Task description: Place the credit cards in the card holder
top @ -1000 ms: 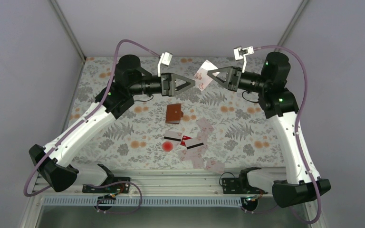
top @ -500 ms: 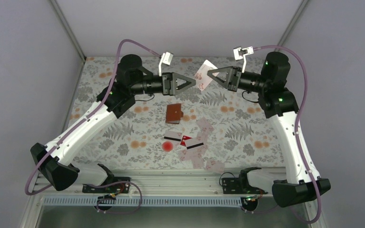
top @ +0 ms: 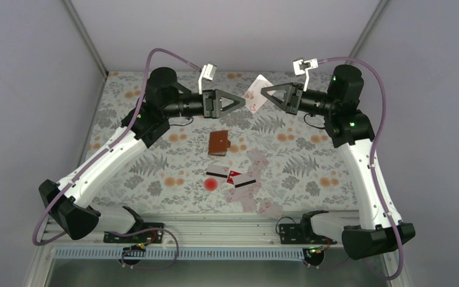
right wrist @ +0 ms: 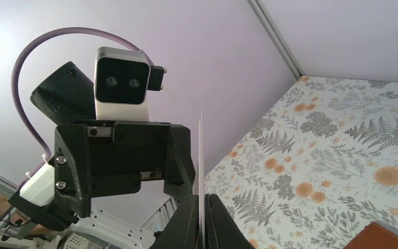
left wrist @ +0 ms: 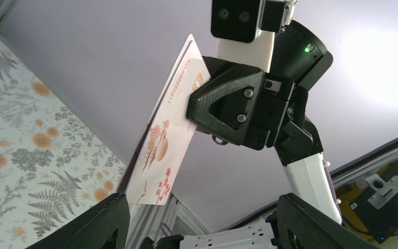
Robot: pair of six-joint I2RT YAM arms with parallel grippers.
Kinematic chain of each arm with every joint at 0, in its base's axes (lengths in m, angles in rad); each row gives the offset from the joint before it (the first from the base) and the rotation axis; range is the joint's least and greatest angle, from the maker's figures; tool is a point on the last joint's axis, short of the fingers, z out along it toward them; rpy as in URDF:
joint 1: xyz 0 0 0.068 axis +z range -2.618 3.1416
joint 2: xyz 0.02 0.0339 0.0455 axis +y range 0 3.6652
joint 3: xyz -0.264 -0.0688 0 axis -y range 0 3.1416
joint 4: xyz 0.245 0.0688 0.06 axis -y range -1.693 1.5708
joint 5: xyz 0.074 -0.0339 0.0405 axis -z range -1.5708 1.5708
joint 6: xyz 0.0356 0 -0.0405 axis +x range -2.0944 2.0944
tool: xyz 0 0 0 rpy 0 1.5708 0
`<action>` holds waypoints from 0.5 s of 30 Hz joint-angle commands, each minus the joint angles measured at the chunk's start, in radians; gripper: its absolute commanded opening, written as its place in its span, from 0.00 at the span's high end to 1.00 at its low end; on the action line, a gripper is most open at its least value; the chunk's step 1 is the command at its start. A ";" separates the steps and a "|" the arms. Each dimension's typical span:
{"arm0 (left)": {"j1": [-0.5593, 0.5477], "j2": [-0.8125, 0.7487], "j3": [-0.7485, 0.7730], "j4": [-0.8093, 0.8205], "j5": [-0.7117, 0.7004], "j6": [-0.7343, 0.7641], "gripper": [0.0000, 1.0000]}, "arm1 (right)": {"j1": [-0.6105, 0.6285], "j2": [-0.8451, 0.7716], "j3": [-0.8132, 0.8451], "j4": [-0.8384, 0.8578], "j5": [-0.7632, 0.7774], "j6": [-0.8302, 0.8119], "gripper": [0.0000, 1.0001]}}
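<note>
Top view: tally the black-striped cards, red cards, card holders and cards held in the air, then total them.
Black-striped cards: 2
Red card: 1
Card holder: 1
Held card, in the air: 1
Total: 5

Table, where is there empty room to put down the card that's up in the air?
Bare cloth lies between the card holder and the right arm, and between the loose cards and the left arm. It is crowded in the near middle, where cards overlap beside the red spot. The right hand holds the raised card.
</note>
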 commanded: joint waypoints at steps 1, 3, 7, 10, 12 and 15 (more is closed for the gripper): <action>-0.004 -0.005 0.041 0.114 0.065 -0.021 0.28 | 0.010 0.008 -0.019 -0.047 -0.002 -0.036 0.96; -0.004 -0.002 0.049 0.122 0.076 -0.023 0.28 | 0.011 0.010 -0.027 -0.044 -0.003 -0.037 0.97; -0.004 0.010 0.066 0.121 0.091 -0.028 0.28 | 0.010 0.011 -0.035 -0.044 -0.001 -0.043 0.96; -0.005 0.011 0.058 0.133 0.100 -0.028 0.28 | 0.010 0.014 -0.038 -0.036 -0.008 -0.036 0.96; -0.004 0.012 0.048 0.149 0.104 -0.028 0.28 | 0.010 0.017 -0.043 -0.024 -0.030 -0.029 0.96; -0.003 0.016 0.026 0.197 0.110 -0.043 0.28 | 0.011 0.022 -0.047 -0.012 -0.063 -0.019 0.96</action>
